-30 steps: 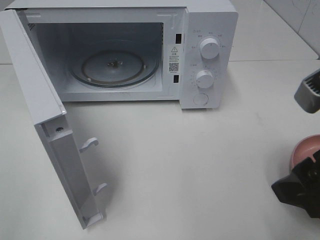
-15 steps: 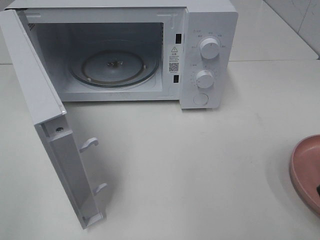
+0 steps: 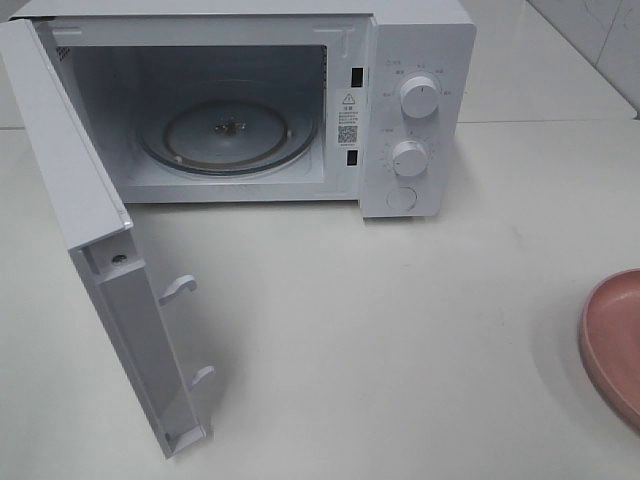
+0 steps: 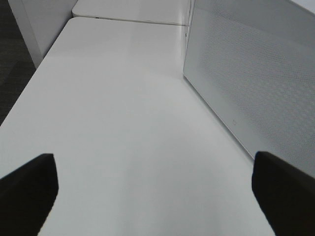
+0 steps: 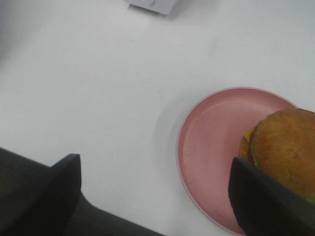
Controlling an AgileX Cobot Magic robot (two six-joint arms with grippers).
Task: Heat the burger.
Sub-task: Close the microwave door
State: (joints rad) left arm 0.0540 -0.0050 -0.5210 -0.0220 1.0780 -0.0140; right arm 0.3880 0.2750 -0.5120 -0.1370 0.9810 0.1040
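Now that my right arm has left the high view | right claw point(image 5: 152, 196) wide apart above burger point(image 5: 285, 147) on pink plate point(image 5: 206, 147), far right bench | microwave point(image 3: 230, 110) open, grab next

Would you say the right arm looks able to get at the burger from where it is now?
Probably yes: the right gripper is open above the table, the burger sits uncovered on the pink plate, and nothing lies between them.
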